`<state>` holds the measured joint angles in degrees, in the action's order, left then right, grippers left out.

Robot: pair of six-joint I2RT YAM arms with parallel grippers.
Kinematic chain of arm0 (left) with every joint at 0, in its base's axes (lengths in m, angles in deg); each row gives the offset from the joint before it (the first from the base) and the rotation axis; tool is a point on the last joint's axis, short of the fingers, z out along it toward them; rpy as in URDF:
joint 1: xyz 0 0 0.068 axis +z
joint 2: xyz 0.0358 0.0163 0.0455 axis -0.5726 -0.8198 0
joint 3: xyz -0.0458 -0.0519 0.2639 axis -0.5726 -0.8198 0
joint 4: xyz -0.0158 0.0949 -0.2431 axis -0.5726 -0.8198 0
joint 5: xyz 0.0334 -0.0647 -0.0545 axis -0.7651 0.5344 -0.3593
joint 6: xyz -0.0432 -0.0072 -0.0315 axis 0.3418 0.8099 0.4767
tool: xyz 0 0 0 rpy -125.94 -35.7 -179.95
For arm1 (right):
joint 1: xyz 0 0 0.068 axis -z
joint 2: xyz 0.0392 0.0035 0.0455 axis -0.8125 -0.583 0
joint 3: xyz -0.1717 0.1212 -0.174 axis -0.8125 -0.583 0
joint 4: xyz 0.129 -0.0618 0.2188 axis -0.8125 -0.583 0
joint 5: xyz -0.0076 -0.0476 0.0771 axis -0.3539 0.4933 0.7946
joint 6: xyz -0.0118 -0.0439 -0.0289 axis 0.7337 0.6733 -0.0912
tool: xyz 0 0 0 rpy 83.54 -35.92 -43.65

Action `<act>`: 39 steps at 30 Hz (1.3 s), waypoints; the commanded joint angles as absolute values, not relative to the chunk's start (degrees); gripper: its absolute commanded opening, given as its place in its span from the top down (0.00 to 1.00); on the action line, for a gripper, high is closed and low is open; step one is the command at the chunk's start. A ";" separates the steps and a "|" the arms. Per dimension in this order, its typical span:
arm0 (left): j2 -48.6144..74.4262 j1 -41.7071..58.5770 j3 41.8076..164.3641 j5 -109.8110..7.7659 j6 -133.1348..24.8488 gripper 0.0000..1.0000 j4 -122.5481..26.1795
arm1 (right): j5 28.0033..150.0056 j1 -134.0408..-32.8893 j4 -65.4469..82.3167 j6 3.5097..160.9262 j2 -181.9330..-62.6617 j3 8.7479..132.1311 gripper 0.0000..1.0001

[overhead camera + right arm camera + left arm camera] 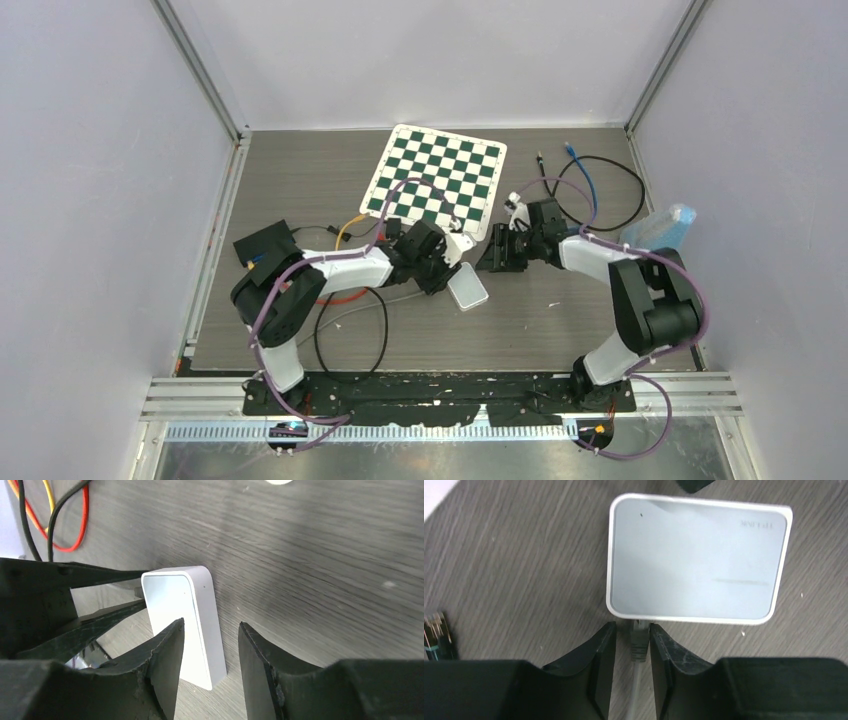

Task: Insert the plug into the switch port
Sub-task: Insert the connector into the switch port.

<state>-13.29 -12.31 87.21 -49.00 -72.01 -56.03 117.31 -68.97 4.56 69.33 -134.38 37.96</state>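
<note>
From above, my left claw and right claw flank the white switch lying on the tabletop.

Left wrist: the plug sits at the switch's near edge, between my left claw's parted fingers, with a gap on one side.

Right wrist: my right claw gapes, gripping nothing, and the switch's corner shows between its fingers.

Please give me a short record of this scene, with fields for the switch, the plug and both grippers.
switch: white, TP-Link, lying flat on the table
plug: at the switch's near edge, on a grey cable; seating unclear
left gripper: jaws either side of the plug; grip unclear
right gripper: open, near the switch
</note>
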 commanded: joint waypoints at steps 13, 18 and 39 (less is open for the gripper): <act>-17.95 -12.35 100.33 -44.47 -71.73 0.57 -55.03 | 69.70 -65.27 -7.68 83.95 -123.40 54.35 0.48; -8.09 -12.35 95.18 -45.55 -69.55 0.51 -54.29 | 73.96 -60.17 -10.32 91.94 -133.38 62.80 0.48; 25.46 -12.44 85.22 -61.38 -68.65 0.01 -65.92 | 104.96 -56.47 -28.86 133.62 -152.94 82.60 0.44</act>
<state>20.17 -12.35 85.22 -58.70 -67.74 -63.81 101.90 -56.47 -24.47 123.29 -151.50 79.73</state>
